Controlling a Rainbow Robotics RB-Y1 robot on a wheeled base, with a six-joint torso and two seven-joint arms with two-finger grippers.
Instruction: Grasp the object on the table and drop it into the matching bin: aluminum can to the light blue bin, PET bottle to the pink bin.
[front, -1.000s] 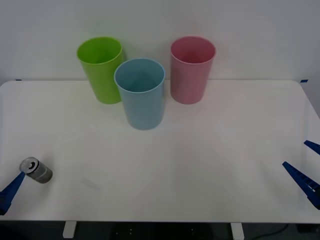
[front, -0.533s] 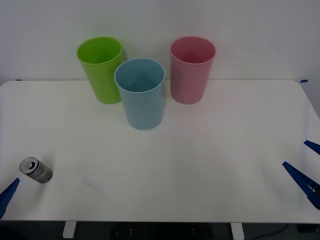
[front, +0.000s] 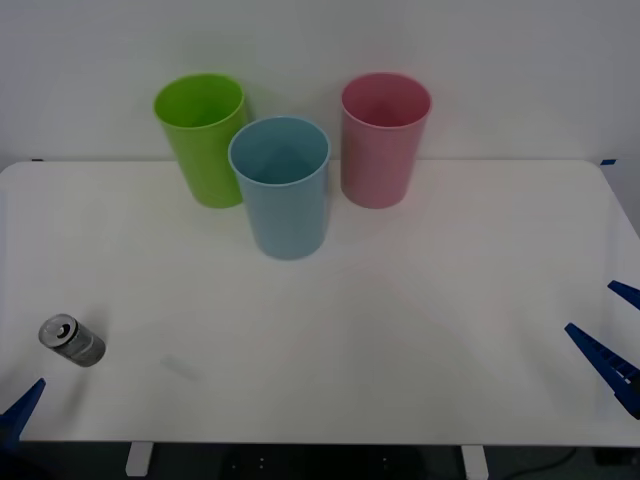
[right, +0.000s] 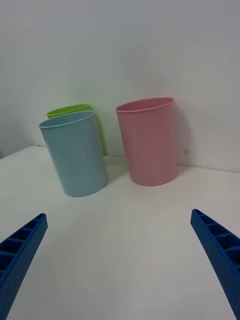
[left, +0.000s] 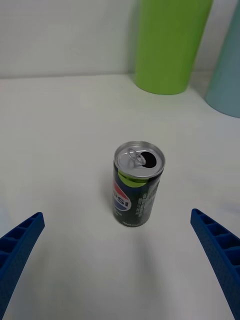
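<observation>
Drawing back toward the near left corner, the left gripper (left: 120, 265) hangs spread wide, off the upright aluminum can (front: 71, 341). Far across the table (front: 420, 330) stand a lime green cup (front: 202, 140), the light blue bin (front: 281, 187) and the pink bin (front: 382, 139), apparently nothing between. At the near right edge the right gripper (right: 120, 265) gapes apart.

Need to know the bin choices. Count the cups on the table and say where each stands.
3. The green cup stands at the back left, the pink cup at the back right, and the blue cup between them, nearer the robot. None looks hidden behind them.
</observation>
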